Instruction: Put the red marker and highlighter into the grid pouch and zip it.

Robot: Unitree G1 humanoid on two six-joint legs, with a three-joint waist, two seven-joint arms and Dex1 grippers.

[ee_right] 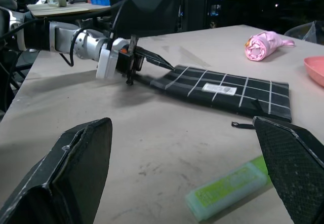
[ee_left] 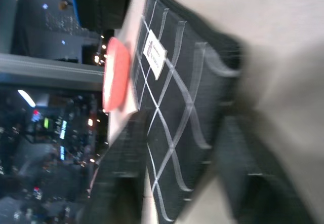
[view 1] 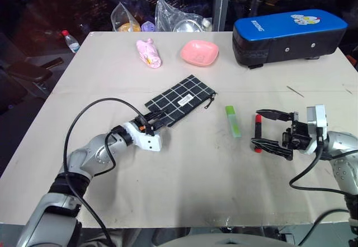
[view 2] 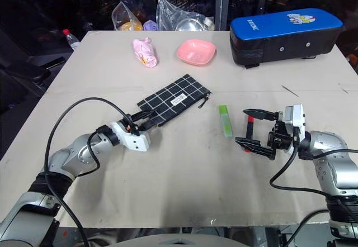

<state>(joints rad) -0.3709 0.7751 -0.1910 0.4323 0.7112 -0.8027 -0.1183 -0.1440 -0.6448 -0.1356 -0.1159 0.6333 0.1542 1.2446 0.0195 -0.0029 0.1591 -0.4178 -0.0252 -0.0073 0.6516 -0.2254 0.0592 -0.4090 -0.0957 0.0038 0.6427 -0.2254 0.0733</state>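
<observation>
Flat black fabric grid pouch (view 1: pixel 182 100) with white lines and a small white label lies left of frame centre on the beige table (view 1: pixel 184 185), zipper pull toward the right. The left gripper (view 1: pixel 154 118) sits at the pouch's lower-left corner, fingers clenched on the cloth there; the right wrist view shows that corner lifted slightly off the table, though how firm the pinch is remains hard to judge.

Chunky light-green highlighter (view 1: pixel 233 120) lies right of centre, apart from the pouch. Slim red marker (view 1: pixel 258 128) with a black band lies just right of it, between the wide-spread black fingers of the right gripper (view 1: pixel 270 128), not yet grasped.

Handling: the pouch looks limp and light, likely to sag and slide; pin the corner and pull at the zipper. Marker smooth, may roll; grip mid-barrel.
</observation>
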